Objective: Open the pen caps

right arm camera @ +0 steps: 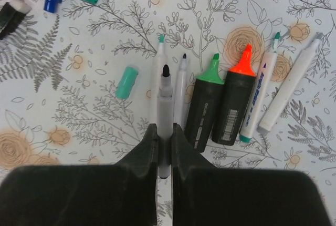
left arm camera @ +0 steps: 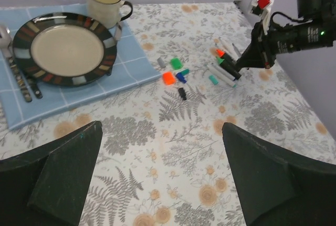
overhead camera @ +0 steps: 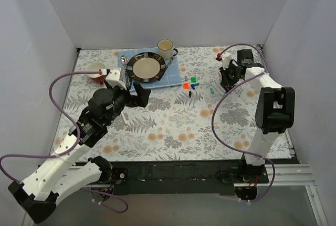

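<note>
Floral tablecloth [right arm camera: 94, 131] — bared pens [right arm camera: 205, 111] side by side, stubby caps [right arm camera: 126, 82] loose.

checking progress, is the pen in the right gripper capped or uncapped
Uncapped. The pen pinched in the right gripper shows its bare black tip in the right wrist view, with nothing covering it.

Soft, even light fills all three views, with faint shadows, no glare, and the patterned table [overhead camera: 173, 131] in sharp focus.
</note>
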